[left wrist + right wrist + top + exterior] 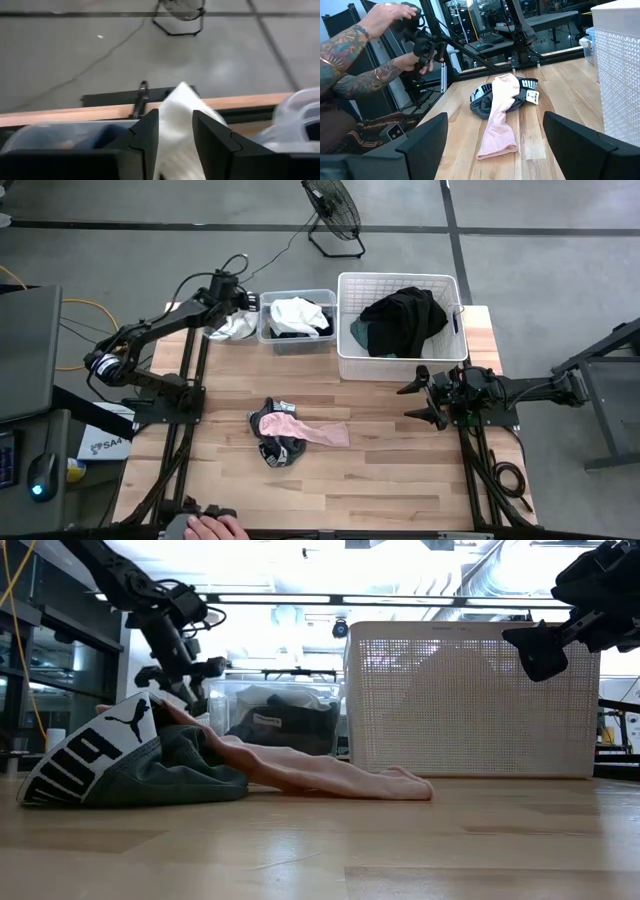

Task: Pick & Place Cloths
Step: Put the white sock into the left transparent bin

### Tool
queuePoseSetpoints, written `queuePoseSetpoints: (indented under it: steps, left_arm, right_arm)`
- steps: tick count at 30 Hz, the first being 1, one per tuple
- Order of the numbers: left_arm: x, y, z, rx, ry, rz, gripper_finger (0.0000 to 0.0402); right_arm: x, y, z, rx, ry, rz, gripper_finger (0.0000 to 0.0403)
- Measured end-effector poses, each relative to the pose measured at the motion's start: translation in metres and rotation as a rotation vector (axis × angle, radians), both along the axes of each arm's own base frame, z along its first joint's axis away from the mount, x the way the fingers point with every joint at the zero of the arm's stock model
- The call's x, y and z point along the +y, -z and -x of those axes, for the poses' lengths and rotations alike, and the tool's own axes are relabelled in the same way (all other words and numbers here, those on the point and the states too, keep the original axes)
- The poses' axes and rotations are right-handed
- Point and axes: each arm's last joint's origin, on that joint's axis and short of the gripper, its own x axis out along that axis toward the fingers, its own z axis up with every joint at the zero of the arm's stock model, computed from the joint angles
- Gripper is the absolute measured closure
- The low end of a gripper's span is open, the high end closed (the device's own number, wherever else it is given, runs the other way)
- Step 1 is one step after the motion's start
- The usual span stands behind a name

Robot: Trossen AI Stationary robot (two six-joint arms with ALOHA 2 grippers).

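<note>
Grey concrete floor [150, 250] crossed by dark lines. Black fan [333, 210] standing beyond the table [390, 480]. Bright ceiling lights [300, 560] overhead.

wooden table [400, 480] | on it: pink cloth [312, 431], dark garment [280, 450], white basket [345, 360], 1 clear bin [265, 338]

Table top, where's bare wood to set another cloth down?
Bare wood lies left of the pink cloth and dark garment, along the near edge, and between that pile and the right gripper. The far edge is crowded by the clear bin and white basket.
</note>
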Motion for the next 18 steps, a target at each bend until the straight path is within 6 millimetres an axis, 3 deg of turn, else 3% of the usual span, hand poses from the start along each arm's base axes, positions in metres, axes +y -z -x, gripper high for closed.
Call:
queuePoseSetpoints:
  steps: [11,18]
  left_arm:
    - [0.013,0.004,0.009,-0.169,-0.079,0.05,0.0161]
    - [0.03,0.025,0.0,-0.19,-0.094,0.055,0.0127]
  right_arm:
    - [0.0,0.0,0.0,0.0,0.0,0.0,0.0085]
    - [0.0,0.0,0.0,0.0,0.0,0.0,0.0085]
